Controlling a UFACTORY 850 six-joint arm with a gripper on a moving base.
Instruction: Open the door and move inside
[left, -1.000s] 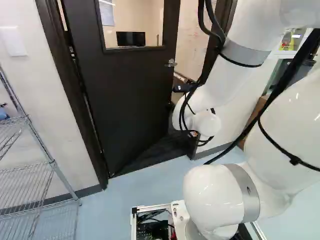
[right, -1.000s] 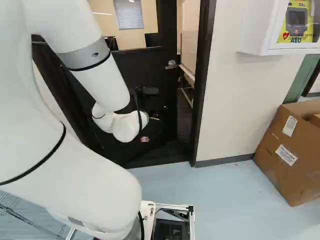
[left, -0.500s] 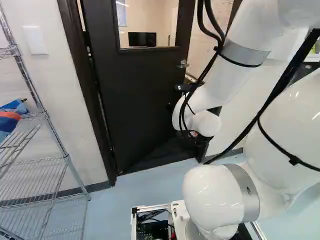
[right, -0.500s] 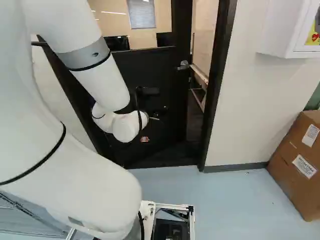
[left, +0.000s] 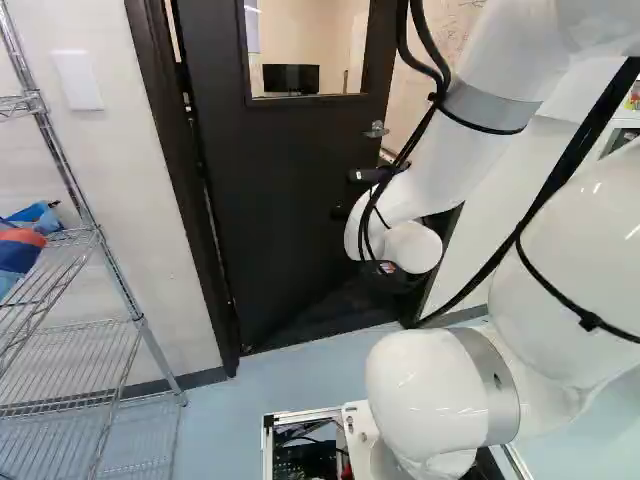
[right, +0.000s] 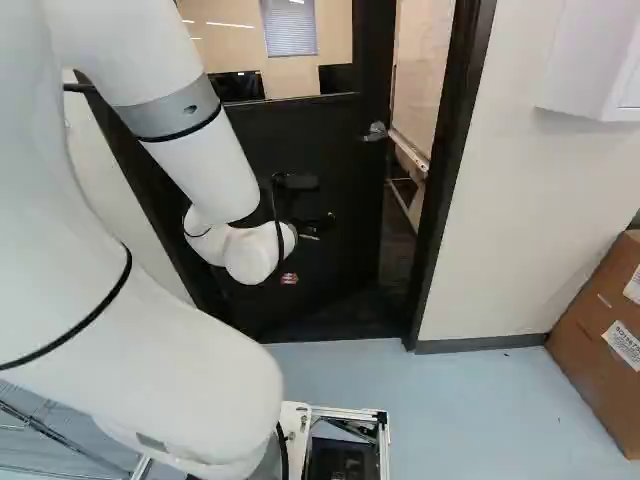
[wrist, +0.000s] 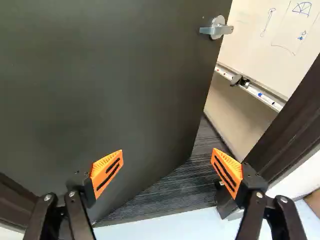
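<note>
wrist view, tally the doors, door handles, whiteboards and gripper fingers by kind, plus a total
Dark, flat-faced door: 1
Silver metal lever door handle: 1
Whiteboard with blue marker drawings: 1
Black fingers with orange ridged pads: 2
Total: 5

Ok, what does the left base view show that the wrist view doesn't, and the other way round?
Left base only: the wire rack, the door's window and the monitor beyond.
Wrist only: the open claw with its orange pads.
Both: the door, standing partly open, and its handle.
</note>
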